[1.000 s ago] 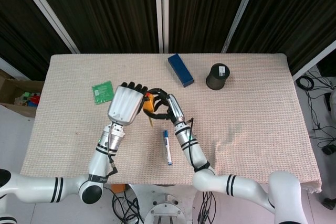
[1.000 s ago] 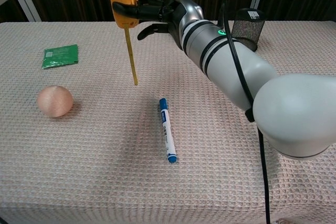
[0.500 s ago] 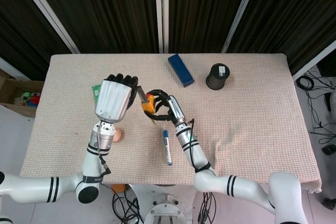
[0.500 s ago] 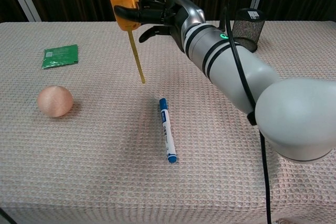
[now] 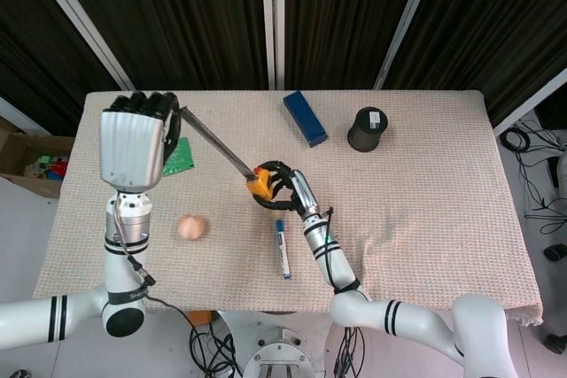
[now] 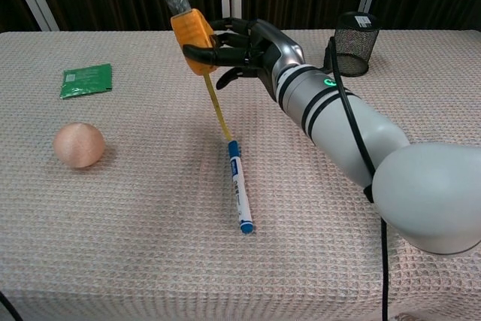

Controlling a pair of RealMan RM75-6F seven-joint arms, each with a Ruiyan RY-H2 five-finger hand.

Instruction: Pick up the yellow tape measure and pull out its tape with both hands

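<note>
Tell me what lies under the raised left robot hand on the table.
In the head view, the left robot hand covers only the left part of a green packet; the rest shows. The chest view shows the whole packet lying flat. Nothing else appears beneath it.

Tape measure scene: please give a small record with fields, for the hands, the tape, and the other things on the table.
tape measure: yellow case, held above the table by the right hand
tape: blade drawn out from the case up to the left hand, which is raised at the far left
strap: thin yellow strip hangs from the case toward the marker
marker: blue and white, lying on the cloth
ball: pinkish, left side
green packet, far left
mesh cup: black, far right
blue box, far edge
</note>
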